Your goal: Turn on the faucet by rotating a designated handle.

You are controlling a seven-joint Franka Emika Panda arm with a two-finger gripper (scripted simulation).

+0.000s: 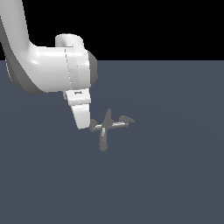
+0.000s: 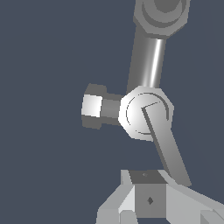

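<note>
Tool at the handle, turn barely begun.

In the exterior view the faucet (image 1: 107, 127) sits near the middle of the grey floor (image 1: 175, 175), spout toward 6 o'clock, fin upright, the slim lever (image 1: 127, 119) toward 3 o'clock. The handle (image 1: 93, 127) juts from the crossbar toward 9 o'clock, and the tool (image 1: 82, 124) hangs touching or just beside it on that side. Whether the tool is clenched or released I cannot tell: one white finger hides the other there, and the wrist view shows only the finger bases. By my reading the approach is done and contact is made or nearly made; the rotation itself looks still to do, since the handle stands roughly square to the spout.
</note>
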